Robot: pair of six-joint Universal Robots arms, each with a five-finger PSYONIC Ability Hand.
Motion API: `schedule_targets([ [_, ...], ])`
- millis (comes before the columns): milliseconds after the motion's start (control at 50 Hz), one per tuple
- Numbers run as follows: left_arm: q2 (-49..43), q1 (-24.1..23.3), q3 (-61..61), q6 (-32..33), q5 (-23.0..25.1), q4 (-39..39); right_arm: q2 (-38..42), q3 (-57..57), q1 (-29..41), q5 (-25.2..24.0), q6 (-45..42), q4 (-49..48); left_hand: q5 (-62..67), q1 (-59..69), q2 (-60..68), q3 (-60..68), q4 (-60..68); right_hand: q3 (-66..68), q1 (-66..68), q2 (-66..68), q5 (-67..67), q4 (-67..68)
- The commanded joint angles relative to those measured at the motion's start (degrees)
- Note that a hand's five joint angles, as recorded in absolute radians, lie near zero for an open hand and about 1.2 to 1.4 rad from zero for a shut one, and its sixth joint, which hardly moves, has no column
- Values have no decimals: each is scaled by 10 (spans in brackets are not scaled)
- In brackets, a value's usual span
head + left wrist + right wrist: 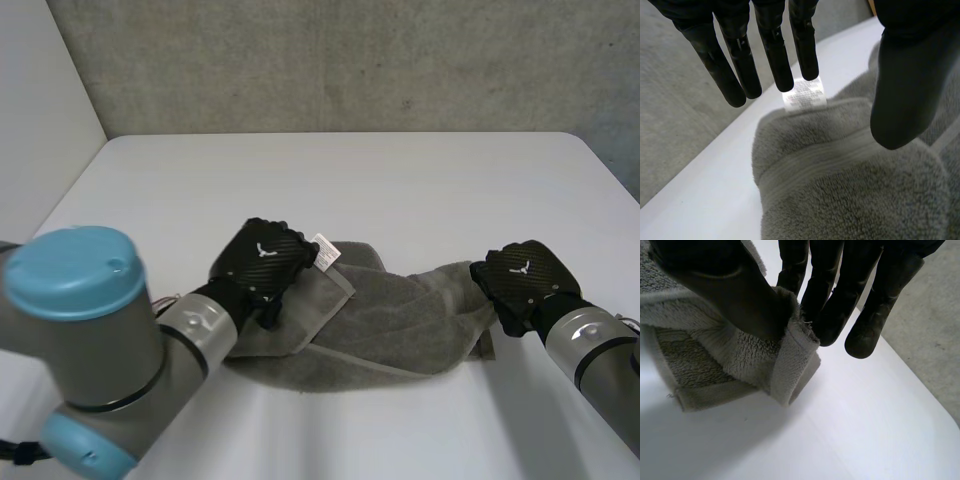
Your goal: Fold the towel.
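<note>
Towel: the grey terry towel (400, 335) lies rumpled and partly folded on the white table (350, 175), with bare table in front of it, strung out between the two hands.
Left end of towel: here a flap is turned over on itself, its woven band showing along the fold.
Left hand: the left hand (262, 262) sits right over that turned flap. In the left wrist view its fingers (775, 50) are straight and slightly spread, the thumb (905, 85) stands well off to one side, and nothing is pinched; the towel's fold (840, 190) is beneath the palm.
Label: a white care label (804, 94) pokes out from the fold just at the fingertips; from the head view it juts past the hand toward the table's far edge.
Right hand: the right hand (522, 278) is at the towel's right end, and it has a grip. In the right wrist view the thumb (725, 290) presses the hemmed edge (790, 355) against the fingers (827, 295), a clear pinch.
Right end of towel: held just off the table, with a lower layer lying flat under it.
Arms: the left arm's light-blue cap (75, 272) is over the near left corner.
</note>
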Motion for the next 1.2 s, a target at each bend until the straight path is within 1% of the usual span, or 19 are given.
schedule_targets([
  [20, -100, -26, 93, 20, -2, -5, 8, 6, 1, -2, -2, 1, -145, -57, -54, -53, -62, 33, 33, 41, 29, 33],
  [160, -157, -37, 191, 24, -2, -33, 10, 16, 0, -9, -2, 0, -137, -49, -46, -45, -54, 33, 33, 41, 29, 33],
  [320, -237, -47, 316, 39, -2, -144, 12, 19, 0, -10, -3, -2, -135, -47, -44, -43, -52, 33, 33, 41, 29, 33],
  [360, -269, -47, 356, 59, -6, -193, 14, 19, 0, -10, -3, -5, -134, -45, -42, -42, -50, 33, 33, 41, 29, 33],
  [500, -302, -49, 397, 111, -13, -240, 17, 21, 0, -10, -7, -9, -127, -39, -36, -35, -44, 33, 33, 41, 29, 33],
  [540, -301, -50, 398, 119, -14, -239, 21, 20, 0, -10, -8, -9, -98, -10, -7, -6, -15, 33, 33, 41, 29, 33],
  [580, -295, -55, 400, 119, -27, -239, 21, 19, -1, -10, -9, -9, 116, 204, 207, 208, 199, 33, 33, 41, 29, 33],
  [600, -295, -55, 400, 119, -27, -239, 21, 18, -1, -10, -8, -9, 117, 205, 208, 209, 200, 33, 33, 41, 29, 33],
  [620, -291, -60, 400, 118, -41, -239, 21, 18, -1, -10, -8, -9, 222, 310, 313, 314, 305, 33, 33, 41, 29, 33],
  [640, -291, -61, 400, 118, -41, -239, 21, 18, -1, -10, -9, -9, 223, 311, 314, 315, 306, 33, 33, 41, 29, 33],
  [680, -272, -68, 399, 116, -75, -238, 21, 17, -2, -10, -9, -9, 335, 423, 426, 427, 418, 33, 33, 41, 29, 33],
  [700, -272, -68, 399, 116, -75, -238, 21, 15, -3, -9, -9, -9, 336, 424, 427, 427, 419, 33, 33, 41, 29, 33],
  [740, -240, -68, 388, 113, -117, -226, 20, 12, -5, -8, -9, -9, 336, 424, 427, 427, 419, 33, 33, 41, 29, 33],
  [800, -222, -68, 379, 112, -136, -216, 9, 1, -18, -7, -8, -1, 336, 424, 427, 427, 419, 33, 33, 41, 29, 33],
  [840, -168, -60, 344, 101, -158, -189, -2, -7, -23, -6, -10, 3, 336, 424, 427, 427, 419, 33, 33, 41, 29, 33],
  [940, -76, -41, 264, 57, -161, -140, -70, -34, -38, -7, -10, 43, 336, 424, 427, 427, 419, 33, 33, 41, 29, 33],
  [980, -50, -32, 235, 40, -159, -127, -101, -65, -57, -13, -17, 96, 336, 424, 427, 427, 419, 33, 33, 41, 29, 33],
  [1120, 73, 11, 117, -27, -157, -110, -138, -127, -85, -52, -48, 206, 336, 424, 427, 427, 419, 33, 33, 41, 29, 33],
  [1200, 100, 27, 75, -52, -155, -110, -139, -147, -91, -76, -68, 246, 324, 412, 415, 416, 407, 33, 33, 41, 29, 33],
])
